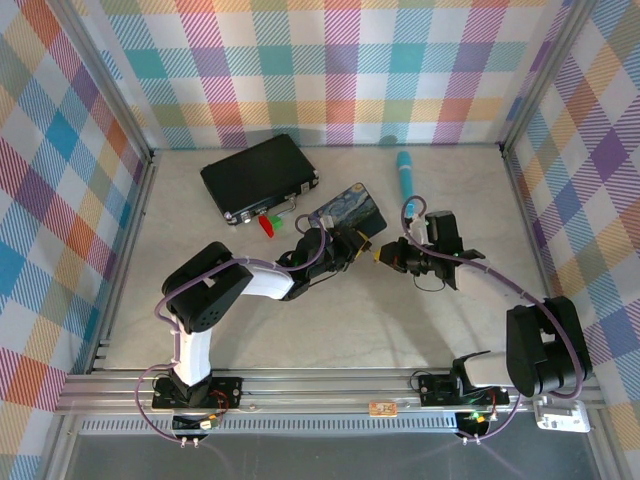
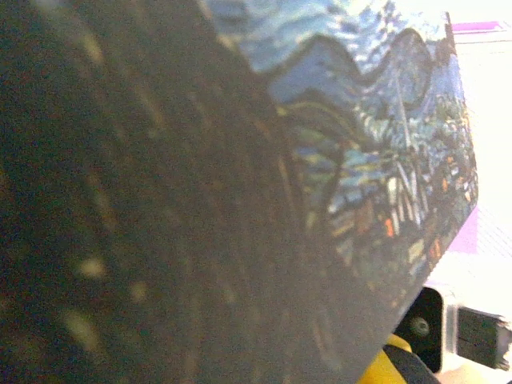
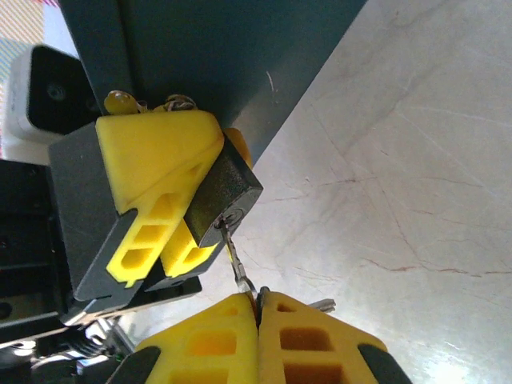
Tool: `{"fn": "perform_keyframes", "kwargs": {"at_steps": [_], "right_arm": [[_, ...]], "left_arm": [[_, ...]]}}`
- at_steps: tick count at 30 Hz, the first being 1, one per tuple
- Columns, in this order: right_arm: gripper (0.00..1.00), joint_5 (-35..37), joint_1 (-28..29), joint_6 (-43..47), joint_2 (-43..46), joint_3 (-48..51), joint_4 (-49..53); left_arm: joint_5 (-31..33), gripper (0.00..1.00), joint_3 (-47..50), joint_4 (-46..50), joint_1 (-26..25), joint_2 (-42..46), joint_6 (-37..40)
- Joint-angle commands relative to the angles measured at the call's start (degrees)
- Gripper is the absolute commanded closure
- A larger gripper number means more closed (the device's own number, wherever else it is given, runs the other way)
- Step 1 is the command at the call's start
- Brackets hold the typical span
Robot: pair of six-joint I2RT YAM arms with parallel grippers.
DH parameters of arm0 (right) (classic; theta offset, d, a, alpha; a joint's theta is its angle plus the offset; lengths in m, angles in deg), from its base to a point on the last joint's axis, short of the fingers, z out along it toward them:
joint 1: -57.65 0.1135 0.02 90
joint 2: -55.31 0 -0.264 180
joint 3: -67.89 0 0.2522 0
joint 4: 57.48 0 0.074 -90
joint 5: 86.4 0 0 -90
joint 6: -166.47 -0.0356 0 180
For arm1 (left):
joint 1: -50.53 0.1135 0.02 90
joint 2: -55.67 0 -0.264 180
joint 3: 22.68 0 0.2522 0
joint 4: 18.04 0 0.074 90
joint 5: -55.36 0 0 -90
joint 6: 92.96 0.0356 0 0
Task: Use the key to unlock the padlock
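The dark-grey padlock is clamped between the yellow fingers of my left gripper, keyhole end facing outward. The thin silvery key has its tip at the keyhole, and my right gripper is shut on its other end. The shackle is hidden behind the left fingers. In the top view, the left gripper and right gripper meet nose to nose just in front of the blue starry-night tin. The padlock and key are too small to make out there.
The tin's painted face blocks most of the left wrist view and sits right beside the held padlock. A black case lies at the back left with red and green bits by it. A teal pen lies at the back.
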Motion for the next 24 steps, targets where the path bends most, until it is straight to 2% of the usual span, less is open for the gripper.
{"fn": "perform_keyframes", "kwargs": {"at_steps": [1,10,18,21,24], "right_arm": [[1.00,-3.2,-1.0,-10.7,-1.9,1.5,-15.0],[1.00,-12.5,-4.9,-25.8,-6.9,4.8,-30.4],[1.00,-14.3,-5.9,-26.9,-10.0,4.4,-32.6],[1.00,-14.3,-5.8,-29.1,-9.8,6.3,-35.6],[1.00,-13.6,-5.7,-29.3,-7.0,9.2,-34.9]], "left_arm": [[-9.3,1.00,0.1,-7.3,-3.7,-0.1,1.1],[-10.7,1.00,0.6,-7.0,-3.7,0.2,2.1],[-13.5,1.00,2.7,-9.4,-4.1,0.2,1.6],[-11.8,1.00,3.3,-9.5,-4.1,0.1,1.4],[-6.9,1.00,3.9,-8.4,-4.0,0.4,1.1]]}}
